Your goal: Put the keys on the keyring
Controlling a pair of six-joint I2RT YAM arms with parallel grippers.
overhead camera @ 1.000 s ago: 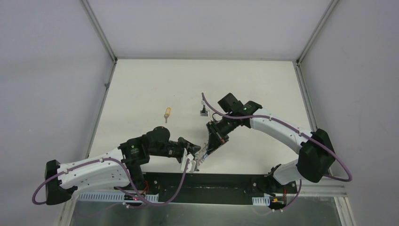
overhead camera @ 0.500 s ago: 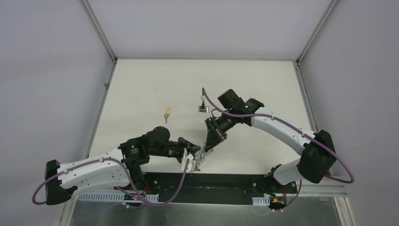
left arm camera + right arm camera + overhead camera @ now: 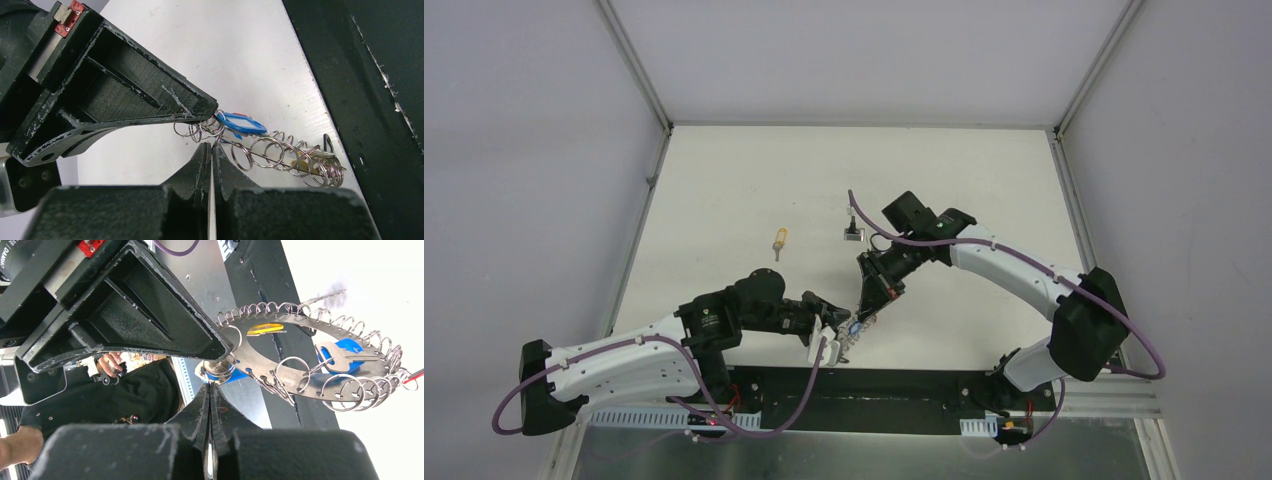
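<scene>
The keyring [image 3: 852, 332] hangs between my two grippers near the table's front edge. In the right wrist view it is a flat grey ring [image 3: 310, 385] edged with wire coils, carrying a blue key [image 3: 341, 357] and a yellow key [image 3: 265, 329]. My left gripper [image 3: 211, 146] is shut on a wire of the keyring [image 3: 280, 155]. My right gripper [image 3: 210, 386] is shut on another blue key [image 3: 225, 375] amid small coils at the ring's edge; it also shows in the left wrist view [image 3: 242, 125]. A yellow-headed key [image 3: 778, 241] lies loose on the table.
The small dark and silver piece [image 3: 854, 236] behind the right gripper is my right arm's wrist camera. The black base strip [image 3: 874, 385] runs along the near edge. Metal frame rails [image 3: 639, 85] border the white table at left and right.
My right arm has shifted slightly left, bringing its gripper closer against the keyring. A blue spot now shows at the ring. The left arm has not moved.
</scene>
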